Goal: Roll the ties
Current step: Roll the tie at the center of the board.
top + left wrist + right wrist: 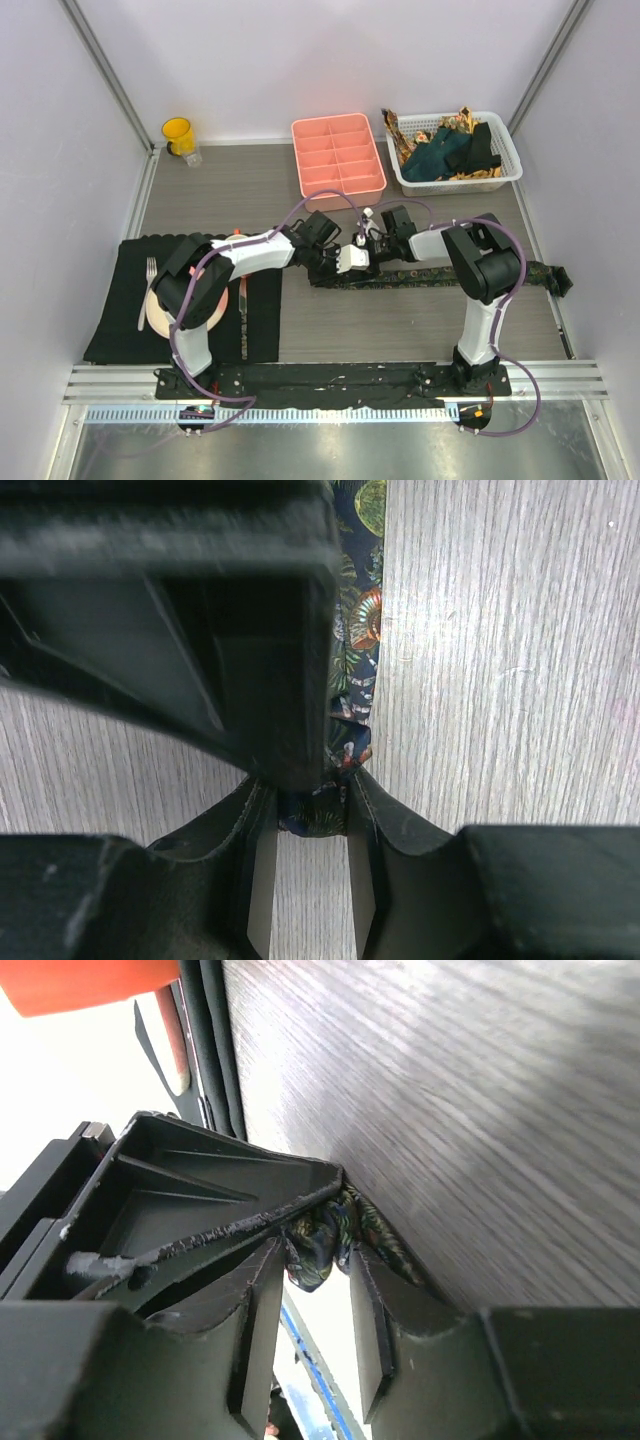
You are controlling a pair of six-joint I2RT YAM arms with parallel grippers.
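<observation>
A dark tie (450,274) with a small multicoloured pattern lies flat across the table, running right from the two grippers. Its left end is bunched into a small roll (315,818). My left gripper (346,266) is part open around that roll, which fills the gap between the fingertips (362,810). My right gripper (370,248) faces it nose to nose. Its jaws stand apart, and a fold of the same tie (322,1245) hangs between its fingertips (368,1290). Each wrist view is partly blocked by the other gripper's black body.
A white basket (505,175) at the back right holds several more ties, teal, black and gold-brown. A pink divided tray (337,155) stands beside it and a yellow cup (178,134) at the back left. A black placemat (115,335) at the left carries a plate, fork and knife.
</observation>
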